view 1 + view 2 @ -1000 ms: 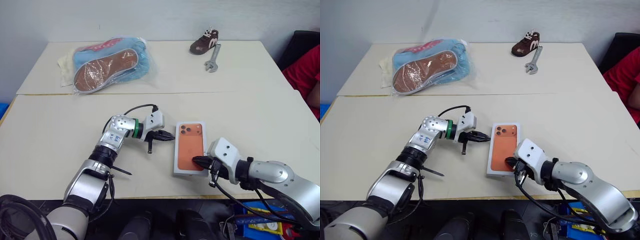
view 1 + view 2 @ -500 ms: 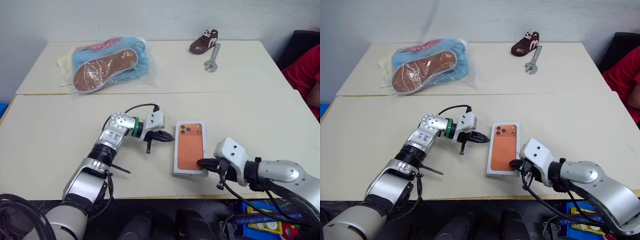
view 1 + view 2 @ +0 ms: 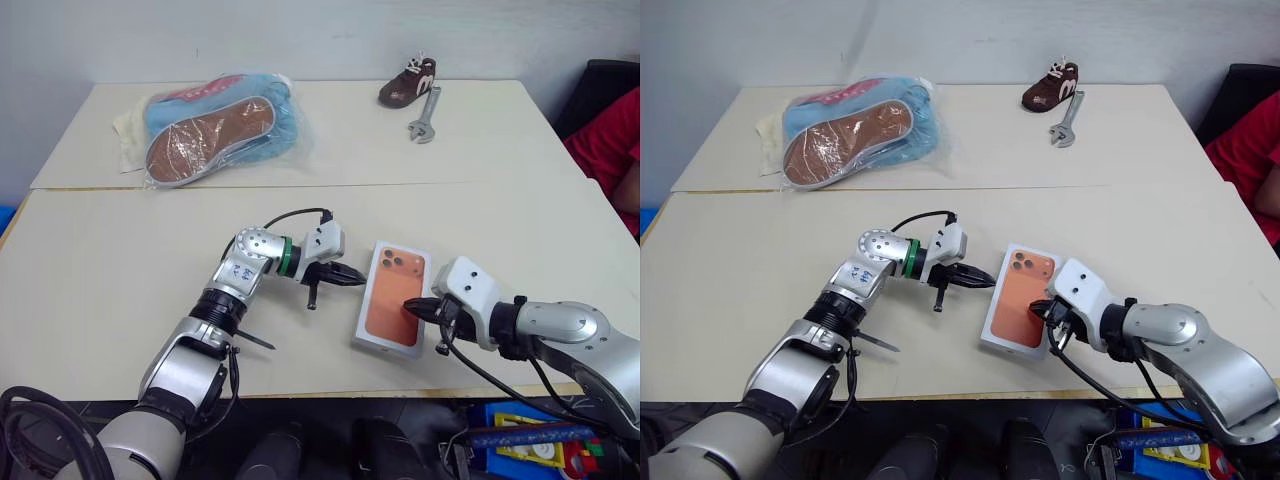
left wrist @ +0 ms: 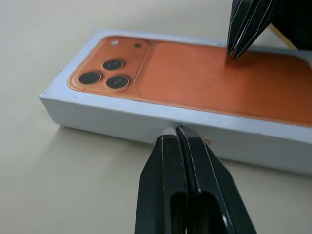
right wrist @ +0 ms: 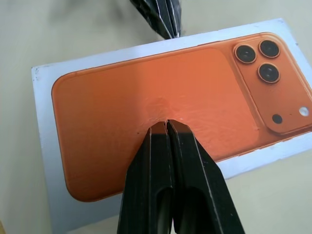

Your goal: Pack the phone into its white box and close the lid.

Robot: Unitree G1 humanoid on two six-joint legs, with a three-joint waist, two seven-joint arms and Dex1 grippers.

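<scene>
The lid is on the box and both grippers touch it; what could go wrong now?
1. The shut left gripper pushes the side wall of the lid, and the box already sits skewed on the table. More push may turn it further.
2. The shut right gripper presses on the printed top, which looks dented there. Harder pressure might crease the card.
3. The box lies near the table's front edge, so a slide toward it could drop it.

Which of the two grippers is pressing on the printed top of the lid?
The right gripper: its shut tips rest on the orange print of the lid. The left gripper, also shut, touches the lid's side wall instead.
</scene>
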